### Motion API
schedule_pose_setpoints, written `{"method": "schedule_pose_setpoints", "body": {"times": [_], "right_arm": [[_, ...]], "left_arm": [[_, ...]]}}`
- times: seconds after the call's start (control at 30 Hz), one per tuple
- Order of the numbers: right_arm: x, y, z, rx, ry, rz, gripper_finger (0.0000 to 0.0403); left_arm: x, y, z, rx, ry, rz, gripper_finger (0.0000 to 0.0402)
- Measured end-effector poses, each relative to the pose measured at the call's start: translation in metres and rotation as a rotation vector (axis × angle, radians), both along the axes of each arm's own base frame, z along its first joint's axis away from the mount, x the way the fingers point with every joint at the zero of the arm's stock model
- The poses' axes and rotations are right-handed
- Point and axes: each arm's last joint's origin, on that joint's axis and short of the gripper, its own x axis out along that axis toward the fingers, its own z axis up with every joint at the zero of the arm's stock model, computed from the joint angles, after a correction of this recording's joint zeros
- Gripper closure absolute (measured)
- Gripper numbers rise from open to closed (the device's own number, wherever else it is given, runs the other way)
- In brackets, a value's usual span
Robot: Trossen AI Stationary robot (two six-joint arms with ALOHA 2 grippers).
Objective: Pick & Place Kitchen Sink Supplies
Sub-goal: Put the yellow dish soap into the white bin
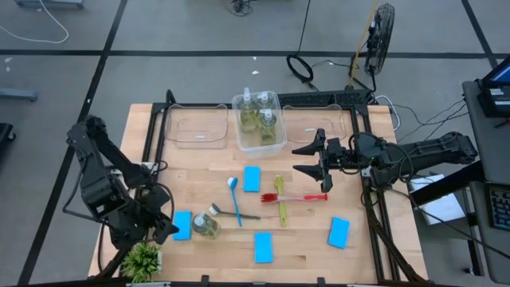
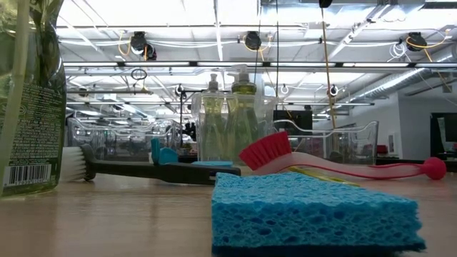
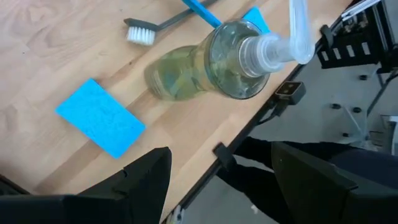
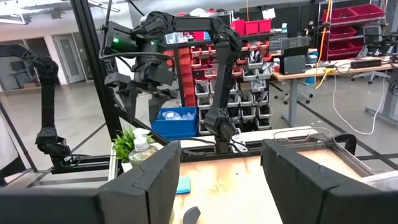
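One clear bottle of yellow-green liquid (image 1: 205, 223) stands on the table near its left near corner, large in the low view (image 2: 28, 100). My left gripper (image 1: 165, 226) hovers open just left of it, with the bottle (image 3: 211, 62) ahead of its fingers. Several bottles (image 1: 259, 119) stand in the middle clear bin. Blue sponges (image 1: 252, 178) (image 1: 182, 225) (image 1: 264, 246) (image 1: 339, 233) lie flat. Blue (image 1: 235, 199), grey (image 1: 243, 216) and red (image 1: 299, 197) brushes and a yellow-green utensil lie mid-table. My right gripper (image 1: 303, 159) is open, raised by the right bin.
Three clear bins line the far edge: left (image 1: 195, 127), middle (image 1: 275, 143), right (image 1: 319, 123). A small green plant (image 1: 142, 259) sits at the near left corner beside my left arm. Bare wood lies between the sponges on the near right (image 1: 303, 247).
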Motion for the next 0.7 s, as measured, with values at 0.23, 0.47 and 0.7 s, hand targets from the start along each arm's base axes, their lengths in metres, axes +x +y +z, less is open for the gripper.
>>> {"method": "schedule_pose_setpoints", "body": {"times": [0.23, 0.47, 0.7], "right_arm": [[0.0, 0.0, 0.0, -0.012, 0.001, -0.001, 0.0193], [0.001, 0.0, -0.001, -0.013, 0.008, -0.001, 0.0193], [0.001, 0.0, -0.001, -0.013, 0.008, -0.001, 0.0193]], "left_arm": [[0.005, -0.002, -0.003, 0.117, -0.075, -0.038, 0.0128], [0.01, -0.001, -0.01, 0.326, -0.128, -0.057, 0.0128], [0.018, -0.01, -0.024, 0.428, -0.071, -0.107, 0.0128]]}}
